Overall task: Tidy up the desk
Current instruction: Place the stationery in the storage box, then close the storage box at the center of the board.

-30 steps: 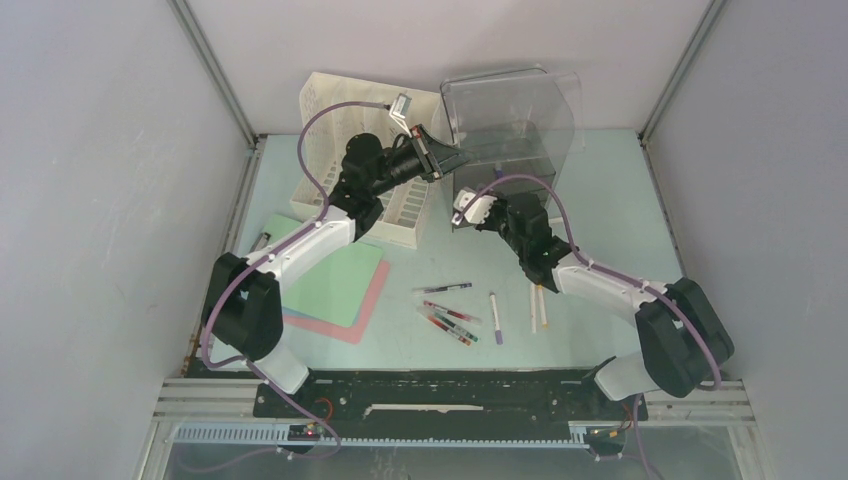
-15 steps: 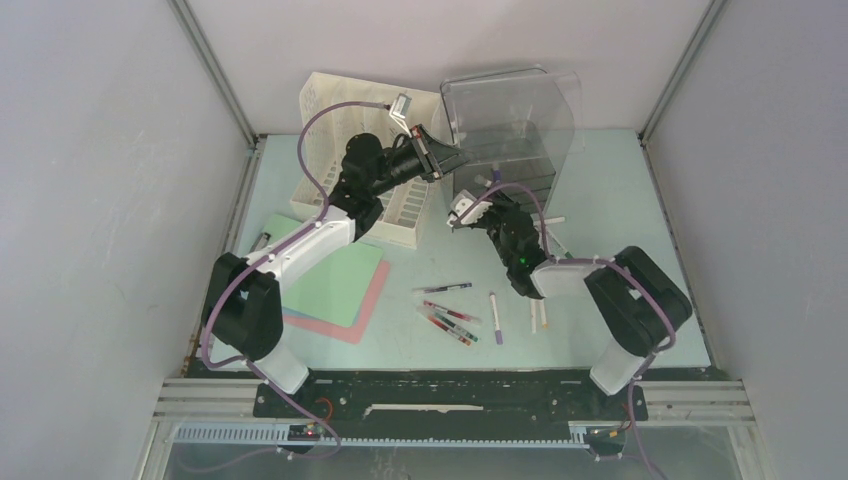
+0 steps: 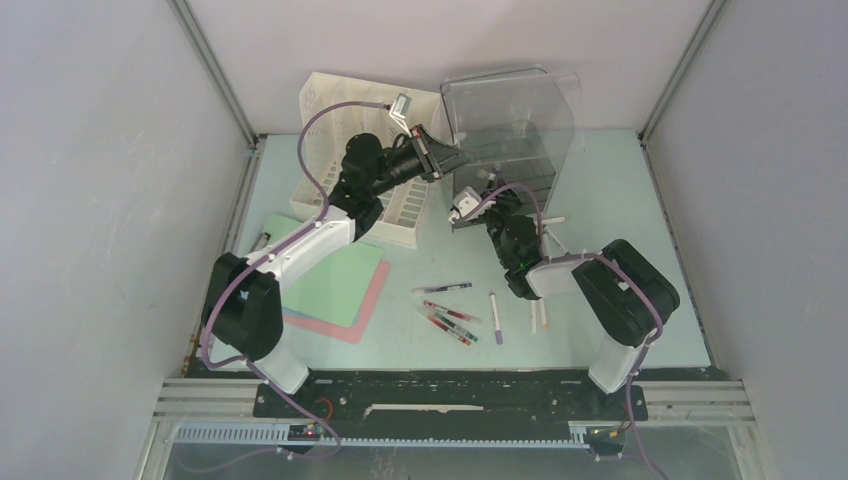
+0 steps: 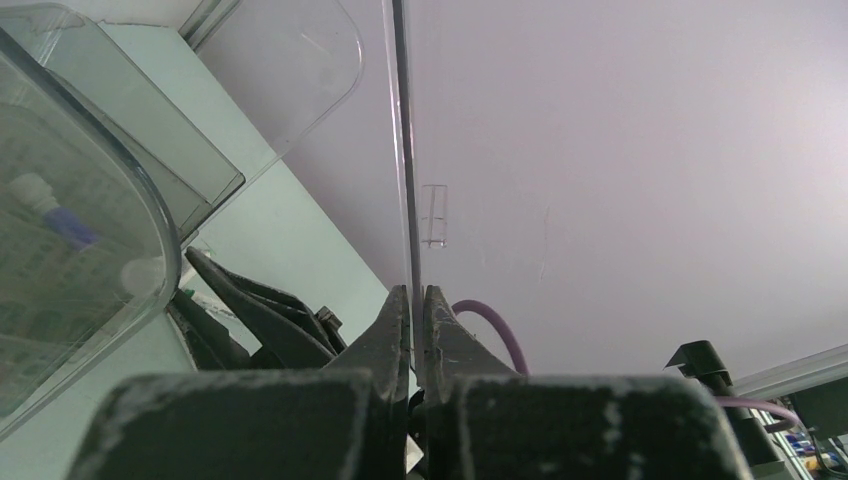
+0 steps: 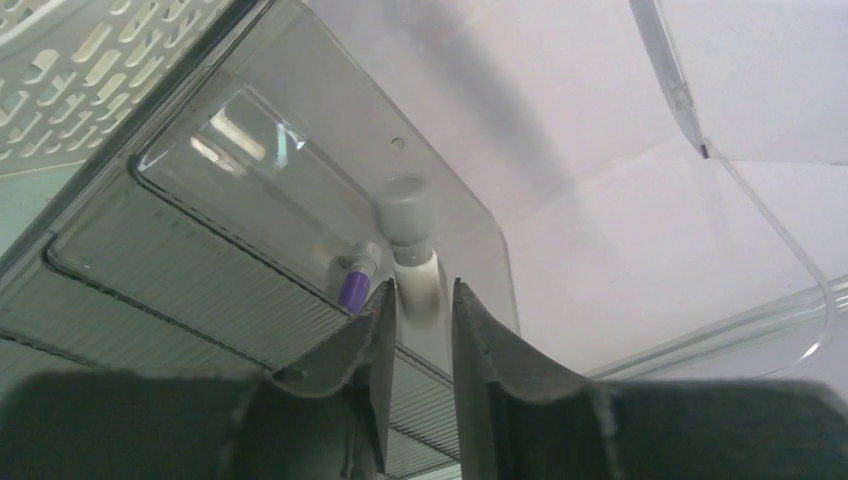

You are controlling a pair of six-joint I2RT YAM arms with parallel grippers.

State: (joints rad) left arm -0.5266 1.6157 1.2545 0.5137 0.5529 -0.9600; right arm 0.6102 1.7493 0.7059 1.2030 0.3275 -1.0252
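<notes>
Desk, pale mint green, floors a booth with grey walls and aluminium rails at its edges. At back centre stands a clear box, its lid upright, close to the back wall. Just left of the box sits a white slotted basket, partly under the left arm. Green and pink sheets lie overlapped near the left rail. Bare desk runs from the box to the right rail.

The left gripper is closed tight on the lid's thin edge. The right gripper is at the box's open front. Its jaws stand slightly apart around a white marker, with a sliver of space beside it, so nothing is clamped. A purple-capped marker lies in the box alongside. Loose pens are scattered mid-desk, in front of the box.
</notes>
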